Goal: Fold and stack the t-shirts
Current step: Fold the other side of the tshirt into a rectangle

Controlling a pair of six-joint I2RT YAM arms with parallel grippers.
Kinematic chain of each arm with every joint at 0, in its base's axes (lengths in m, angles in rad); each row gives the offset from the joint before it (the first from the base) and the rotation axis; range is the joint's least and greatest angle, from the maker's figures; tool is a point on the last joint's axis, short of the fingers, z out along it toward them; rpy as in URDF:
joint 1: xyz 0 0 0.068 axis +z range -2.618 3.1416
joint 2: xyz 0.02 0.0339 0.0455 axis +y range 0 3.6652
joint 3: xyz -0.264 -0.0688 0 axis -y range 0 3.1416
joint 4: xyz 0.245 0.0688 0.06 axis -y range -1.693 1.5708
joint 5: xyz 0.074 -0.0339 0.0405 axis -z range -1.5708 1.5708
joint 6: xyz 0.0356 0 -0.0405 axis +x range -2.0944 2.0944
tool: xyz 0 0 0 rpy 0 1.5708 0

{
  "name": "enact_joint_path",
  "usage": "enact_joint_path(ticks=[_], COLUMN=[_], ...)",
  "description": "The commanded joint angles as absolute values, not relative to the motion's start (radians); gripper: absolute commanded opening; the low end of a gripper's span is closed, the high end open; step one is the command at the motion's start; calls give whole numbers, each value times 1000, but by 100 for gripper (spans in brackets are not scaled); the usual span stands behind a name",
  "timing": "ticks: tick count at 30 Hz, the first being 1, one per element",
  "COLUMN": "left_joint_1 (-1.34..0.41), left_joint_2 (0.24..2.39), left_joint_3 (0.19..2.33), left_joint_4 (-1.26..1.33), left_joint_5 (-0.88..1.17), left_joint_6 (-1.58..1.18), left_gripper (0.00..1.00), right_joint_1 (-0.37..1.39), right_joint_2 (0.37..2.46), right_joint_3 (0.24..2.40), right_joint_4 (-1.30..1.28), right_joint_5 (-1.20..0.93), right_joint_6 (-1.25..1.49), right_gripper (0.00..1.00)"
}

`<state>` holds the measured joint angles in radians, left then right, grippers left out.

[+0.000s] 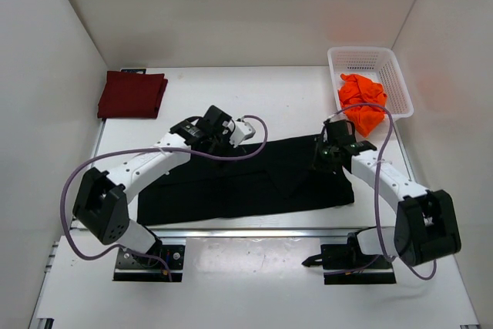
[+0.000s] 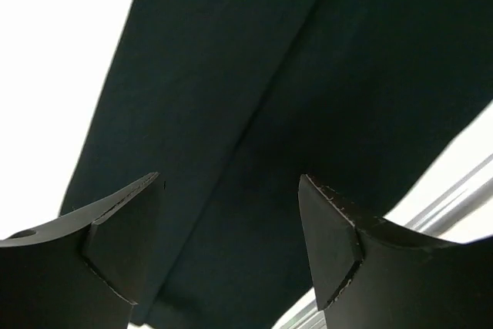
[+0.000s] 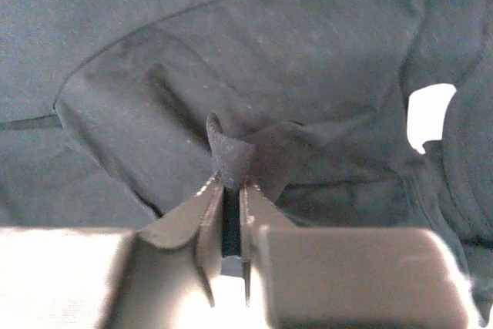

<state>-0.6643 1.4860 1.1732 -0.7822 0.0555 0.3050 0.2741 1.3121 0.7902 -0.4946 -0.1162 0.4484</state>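
Right wrist view: right gripper [image 3: 229, 181] pinching a raised fold of the black t-shirt [image 3: 254, 59], spread along the near edge of the worktop [image 1: 254, 102]. The left gripper [image 2: 229, 186] hovers above it with jaws wide (empty). Advice: grip left too, then lift level.

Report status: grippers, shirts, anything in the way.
Left gripper open over black shirt. Right gripper shut on its fabric. Maroon shirt folded, orange shirt crumpled in basket. No obstruction seen.
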Motion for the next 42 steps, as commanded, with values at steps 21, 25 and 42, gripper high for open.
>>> enact_joint_path(ticks=[21,25,42], left_joint_1=[-974,-992,-1025], left_joint_2=[1841,1891,1922], left_joint_3=[1269,1290,1342], left_joint_4=[-420,-425,-440], left_joint_5=[354,337,365], left_joint_6=[8,-37,-115], left_gripper=[78,78,84], right_joint_1=[143,121,192], right_joint_2=[738,739,1034], right_joint_3=[414,462,719], right_joint_4=[-489,-592,-623], right_joint_5=[-186,-152,-12], right_joint_6=[551,480,503], right_gripper=[32,36,67])
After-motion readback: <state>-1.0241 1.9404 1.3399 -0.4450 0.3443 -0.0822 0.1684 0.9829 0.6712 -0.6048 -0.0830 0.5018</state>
